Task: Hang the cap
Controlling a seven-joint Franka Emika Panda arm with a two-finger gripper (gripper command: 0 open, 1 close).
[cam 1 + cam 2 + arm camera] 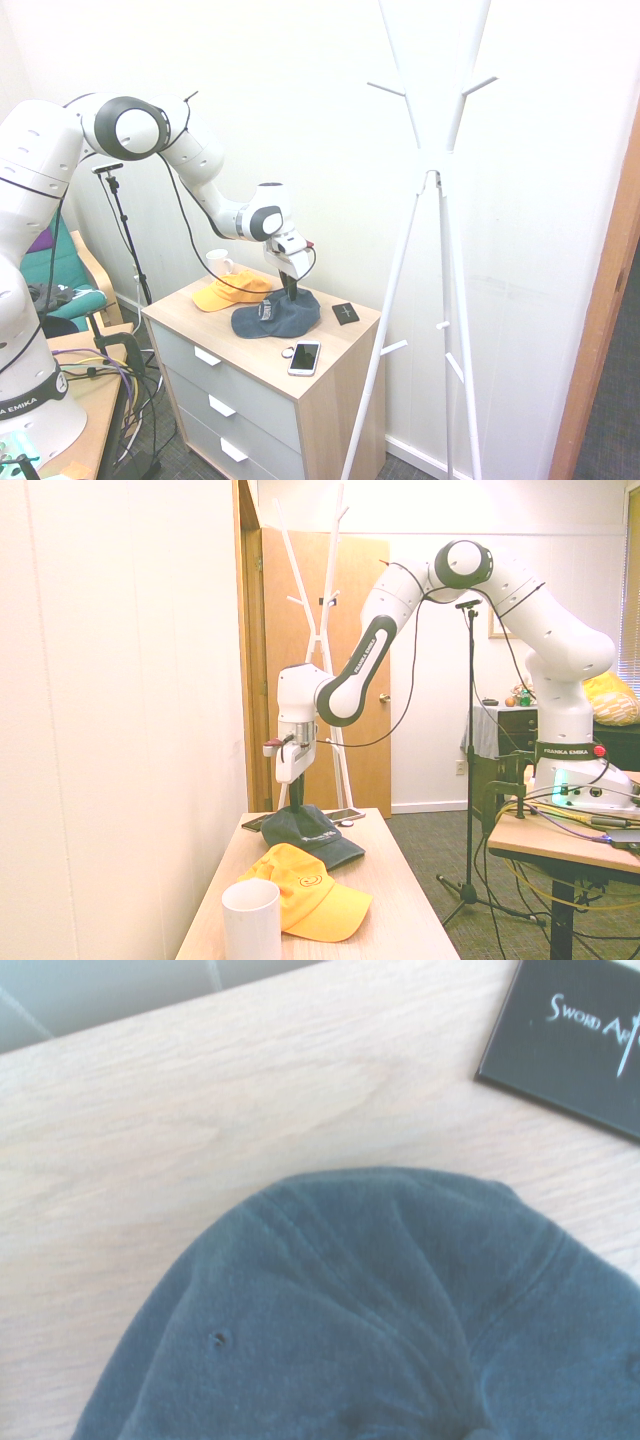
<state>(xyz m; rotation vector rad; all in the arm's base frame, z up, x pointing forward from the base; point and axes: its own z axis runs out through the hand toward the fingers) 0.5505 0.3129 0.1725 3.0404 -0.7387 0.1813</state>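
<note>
The cap (275, 318), dark navy with small white lettering, lies on the wooden top of a drawer chest (262, 362). It also shows in the second exterior view (318, 832), and its crown fills the wrist view (380, 1320). My gripper (292, 293) points straight down onto the crown, its dark fingers drawn together and pinching the fabric at the top of the cap (297, 802). A white coat stand (432, 180) with upward pegs rises to the right of the chest, and in the second exterior view the coat stand (322, 600) is behind the arm.
A yellow-orange cap (232, 291) and a white mug (218, 263) sit to the left of the navy cap. In front of it lies a phone (304, 357), and a black card (345, 313) lies to its right. The wall runs close behind the chest.
</note>
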